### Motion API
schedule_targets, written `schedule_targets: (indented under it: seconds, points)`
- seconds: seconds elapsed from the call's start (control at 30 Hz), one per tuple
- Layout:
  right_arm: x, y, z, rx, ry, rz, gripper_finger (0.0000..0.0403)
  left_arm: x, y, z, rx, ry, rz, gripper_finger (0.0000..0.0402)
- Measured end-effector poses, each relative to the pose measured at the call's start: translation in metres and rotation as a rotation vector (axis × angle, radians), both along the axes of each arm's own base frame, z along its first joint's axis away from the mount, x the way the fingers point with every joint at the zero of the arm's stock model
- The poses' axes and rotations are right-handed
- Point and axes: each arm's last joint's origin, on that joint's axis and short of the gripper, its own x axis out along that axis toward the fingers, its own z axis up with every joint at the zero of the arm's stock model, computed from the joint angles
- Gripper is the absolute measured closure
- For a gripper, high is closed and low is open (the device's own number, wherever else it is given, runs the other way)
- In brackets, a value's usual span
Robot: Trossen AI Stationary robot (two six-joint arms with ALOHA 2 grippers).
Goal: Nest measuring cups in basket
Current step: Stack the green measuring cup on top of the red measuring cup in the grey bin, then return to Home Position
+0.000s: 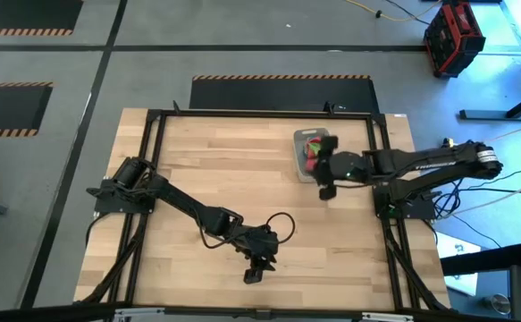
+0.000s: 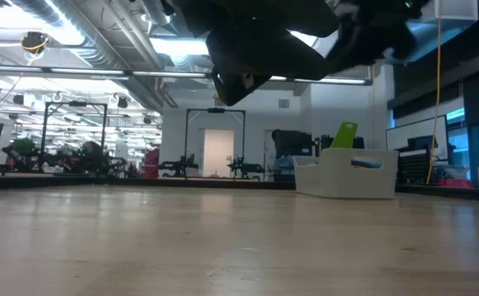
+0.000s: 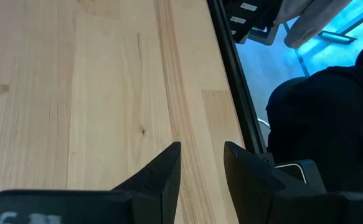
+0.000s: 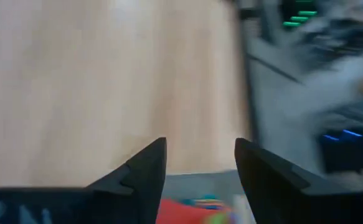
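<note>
Jaws of the right gripper (image 4: 200, 163) stand apart, empty, above the basket (image 1: 306, 161) of cups (image 1: 312, 149); left gripper (image 3: 202, 163) parted, empty, over the counter (image 1: 215, 170).

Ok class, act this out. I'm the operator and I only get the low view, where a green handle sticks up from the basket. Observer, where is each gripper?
Observer: The right gripper is by the near end of the basket, jaws open and empty.
Operator: Is only the green cup in there?
Observer: No, a red cup lies beside the green cup.
Operator: And the left arm?
Observer: The left gripper is near the table's front edge, jaws apart, holding nothing.
</note>
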Motion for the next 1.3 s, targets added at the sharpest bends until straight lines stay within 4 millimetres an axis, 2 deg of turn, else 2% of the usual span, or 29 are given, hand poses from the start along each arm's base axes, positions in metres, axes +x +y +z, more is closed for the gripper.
schedule_targets:
  seconds: [0.13,0.27,0.7,1.07,1.3]
  points:
    - [0.001,-0.008,0.022,-0.121,-0.056,-0.153,0.0208,0.0,0.0,0.0,0.0,0.0,0.0,0.0287]
    - [-0.002,-0.016,0.022,-0.175,-0.012,-0.186,0.0208,0.0,0.0,0.0,0.0,0.0,0.0,0.0287]
    - [-0.016,-0.048,-0.02,-0.151,0.159,-0.298,0.0208,0.0,0.0,0.0,0.0,0.0,0.0,0.0287]
    - [-0.022,-0.041,-0.063,0.171,0.158,-0.198,0.0208,0.0,0.0,0.0,0.0,0.0,0.0,0.0287]
    - [-0.024,-0.04,-0.074,0.21,0.146,-0.187,0.0208,0.0,0.0,0.0,0.0,0.0,0.0,0.0287]
